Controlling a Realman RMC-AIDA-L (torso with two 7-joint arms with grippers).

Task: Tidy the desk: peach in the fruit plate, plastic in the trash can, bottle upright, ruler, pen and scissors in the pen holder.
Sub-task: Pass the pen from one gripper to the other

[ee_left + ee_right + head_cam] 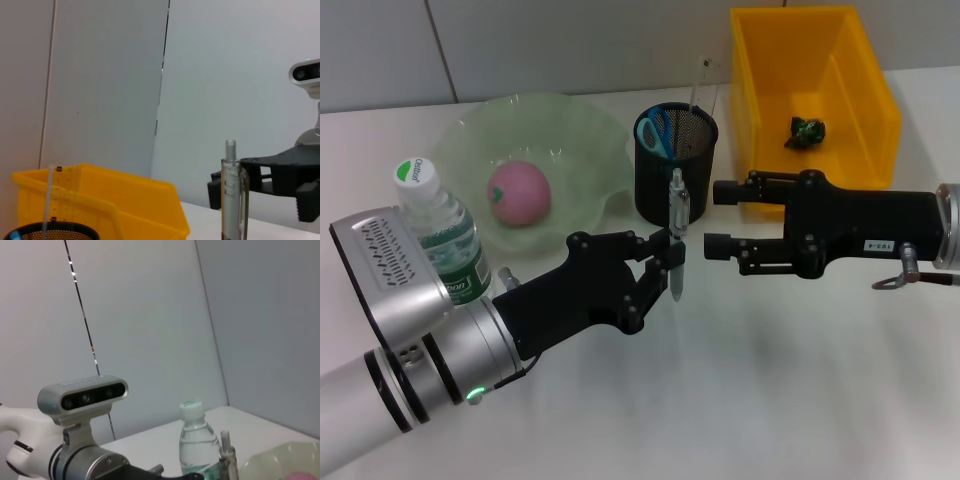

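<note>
- Holding the pen (676,232) upright, the left gripper (665,262) has its fingers pinched shut on the lower part of the barrel, hovering above the desk (740,380) just in front of the pen holder (676,165).
- Best bet for this step, I reckon: hold the pen steady until the right gripper takes it, then let go. Keep it vertical so the right gripper can take it cleanly.
- Watch the scissors (655,132) and the clear ruler (61,192) already standing in that cup; aim for the free side of the opening once the right gripper has the pen.
- Right gripper (712,218) is just beside the pen on the other side, jaws spread wide with nothing in them, sitting between the cup and the yellow trash can (815,90). It looks close enough to take the pen.
- Everything else looks sorted: peach (518,192) in the green fruit plate (582,128), bottle (440,228) standing upright near the left arm, and a dark crumpled bit of plastic (807,131) in the trash can.
</note>
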